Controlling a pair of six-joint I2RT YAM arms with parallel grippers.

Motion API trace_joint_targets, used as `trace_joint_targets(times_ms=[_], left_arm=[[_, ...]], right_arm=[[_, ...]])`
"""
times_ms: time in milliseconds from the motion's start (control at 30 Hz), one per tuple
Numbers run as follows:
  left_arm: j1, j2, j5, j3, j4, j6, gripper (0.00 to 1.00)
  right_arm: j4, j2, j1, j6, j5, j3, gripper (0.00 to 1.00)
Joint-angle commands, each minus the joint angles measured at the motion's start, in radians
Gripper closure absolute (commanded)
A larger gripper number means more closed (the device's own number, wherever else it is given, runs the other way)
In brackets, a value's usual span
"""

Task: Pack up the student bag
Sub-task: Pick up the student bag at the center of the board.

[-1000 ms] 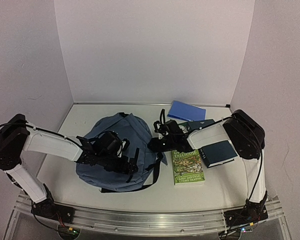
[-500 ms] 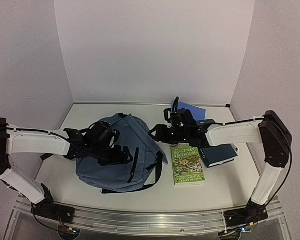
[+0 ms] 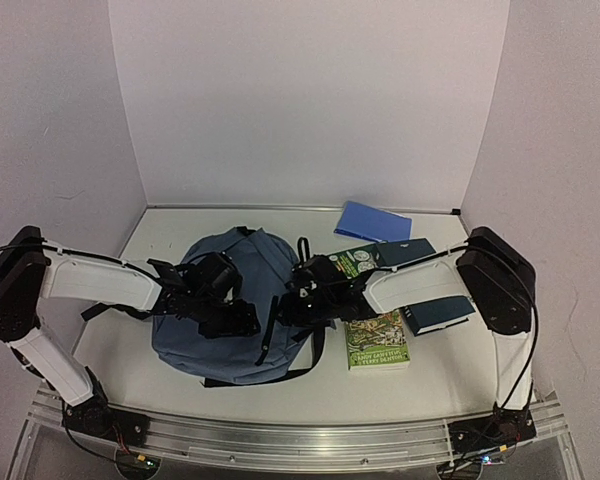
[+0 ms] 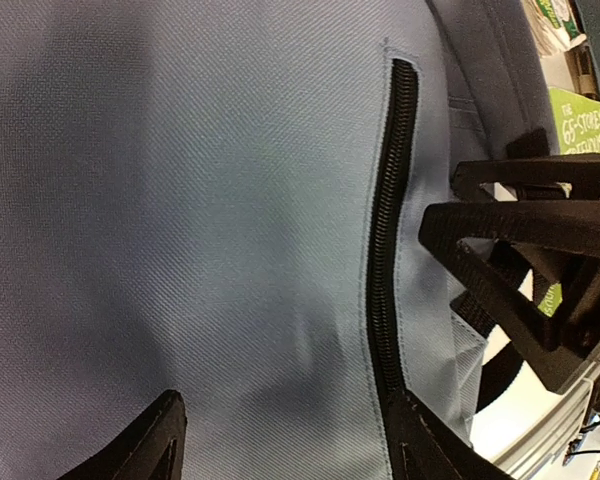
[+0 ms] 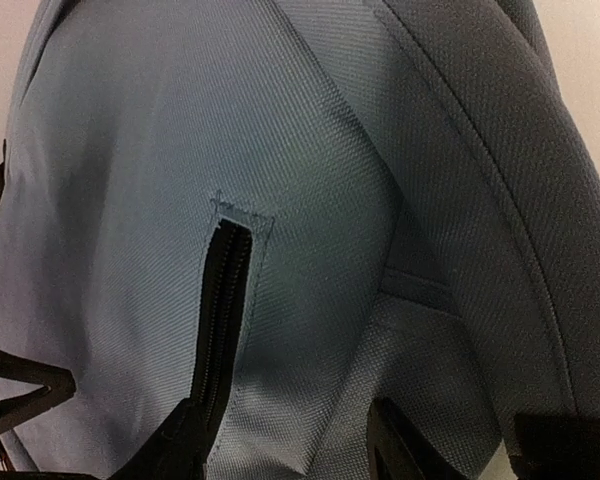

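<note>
The student bag point(image 3: 230, 335) lies flat at the middle left of the table, slate-blue with a black front zipper point(image 4: 385, 230). My left gripper point(image 3: 236, 316) rests on its front panel. Its jaws point(image 4: 290, 435) are open, with plain fabric between them, and the right fingertip point(image 4: 420, 440) sits at the zipper's lower end. My right gripper point(image 3: 296, 300) presses on the bag's right side. It point(image 5: 295, 440) is open too, astride a bulge of fabric beside the zipper point(image 5: 225, 290). The two grippers stand close together, each seeing the other's fingers point(image 4: 520, 235).
A green paperback point(image 3: 377, 342) lies just right of the bag under the right forearm. A dark navy book point(image 3: 442, 308) is further right, another green-and-dark book point(image 3: 385, 255) lies behind, and a flat blue notebook point(image 3: 372, 220) sits near the back wall. Black straps point(image 3: 315, 350) trail at the bag's right edge.
The right arm has swung left and toward the table's front from above the books, and its gripper has moved onto the bag's right side. The left gripper has stayed on the bag's front, shifting only slightly.
</note>
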Motion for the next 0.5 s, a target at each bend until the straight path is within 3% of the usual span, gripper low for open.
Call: trace_joint_targets(times_ms=[0,267,467], left_arm=[[0.000,0.012,-0.025,0.042,-0.015,-0.003,0.33],[0.000,0.012,-0.066,0.046,-0.047,0.005,0.34],[0.000,0.016,-0.093,0.073,-0.063,0.028,0.33]], right_arm=[[-0.046,0.042,0.000,-0.016,0.106,0.080,0.47],[-0.142,0.157,0.012,-0.050,0.189,0.168,0.50],[-0.161,0.170,0.021,-0.032,0.210,0.144,0.84]])
